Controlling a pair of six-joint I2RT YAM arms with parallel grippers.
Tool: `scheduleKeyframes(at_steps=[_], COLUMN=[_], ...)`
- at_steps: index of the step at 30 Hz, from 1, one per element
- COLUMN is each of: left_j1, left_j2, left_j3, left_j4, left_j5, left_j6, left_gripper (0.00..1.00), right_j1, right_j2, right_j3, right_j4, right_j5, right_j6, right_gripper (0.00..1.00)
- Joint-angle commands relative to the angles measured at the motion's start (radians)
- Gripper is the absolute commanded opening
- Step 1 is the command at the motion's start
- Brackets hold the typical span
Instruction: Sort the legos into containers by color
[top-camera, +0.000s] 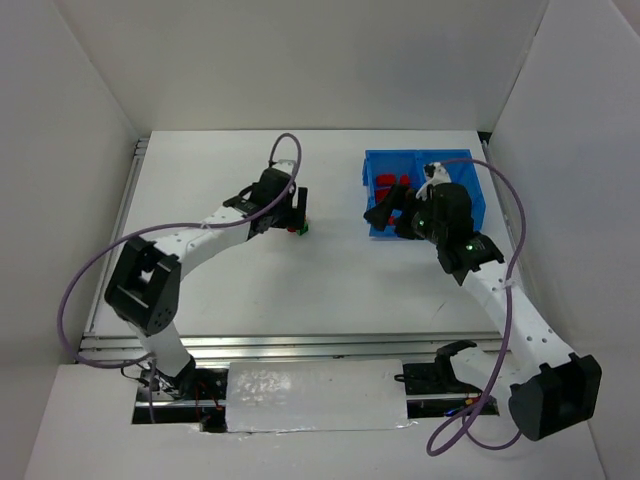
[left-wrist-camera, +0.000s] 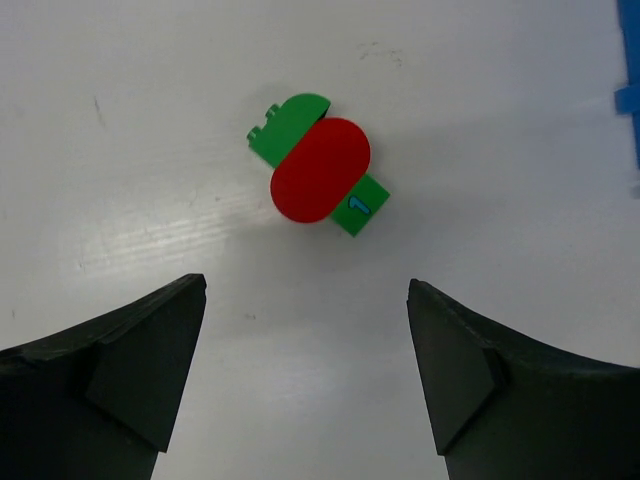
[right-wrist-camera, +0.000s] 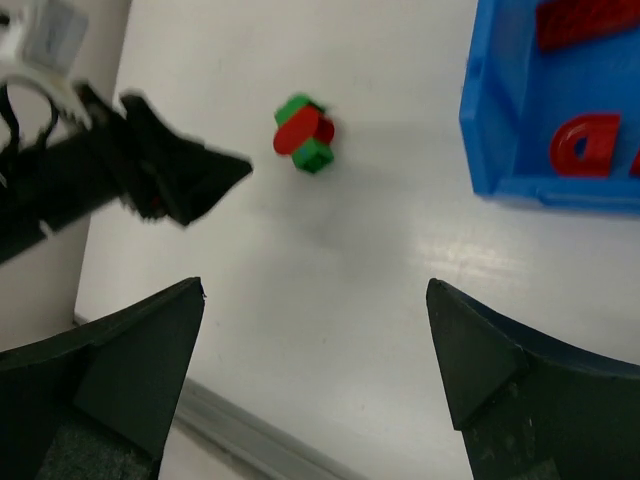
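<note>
Because the red piece (left-wrist-camera: 320, 170) lies on top of the green piece (left-wrist-camera: 290, 122), the two colours form one stack (top-camera: 300, 229). It sits on the counter (top-camera: 250, 290), well apart from the bin (right-wrist-camera: 478, 130), on the left arm's side of it. The left claw (left-wrist-camera: 305, 288) hangs just beside the stack, spread wide and holding nothing. The right claw (right-wrist-camera: 315, 290) is at the bin's near corner facing the stack, equally wide and empty.

The step in hand looks like lifting the red piece alone. To do it well, the left claw should centre over the red oval, close across its narrow width and stay high enough to miss the green. If both rise together, the right claw may have to pin the green down.

Whether the two are pressed together or merely resting I cannot tell, nor whether the green is one brick or two. The right wrist view blurs the stack. From above, the right arm (top-camera: 480, 270) covers much of the bin. Only red bricks (right-wrist-camera: 585, 143) show, in the compartment nearer the stack.
</note>
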Motion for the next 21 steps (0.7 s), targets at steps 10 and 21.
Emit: scheduleKeyframes(at_steps=[10, 21], left_j1=[0.005, 0.039], left_j2=[0.31, 0.44], left_j3=[0.197, 0.31], left_j4=[0.17, 0.171], left_j5=[0.094, 0.128], left_j6=[0.542, 0.609], left_gripper=[0.95, 0.95], right_j1=[0.051, 0.068], right_j2=[-0.152, -0.157], right_j3=[-0.147, -0.185], right_j4=[0.054, 0.077], right_j5=[-0.185, -0.232], right_j6=[-0.032, -0.047], right_gripper=[1.0, 0.99])
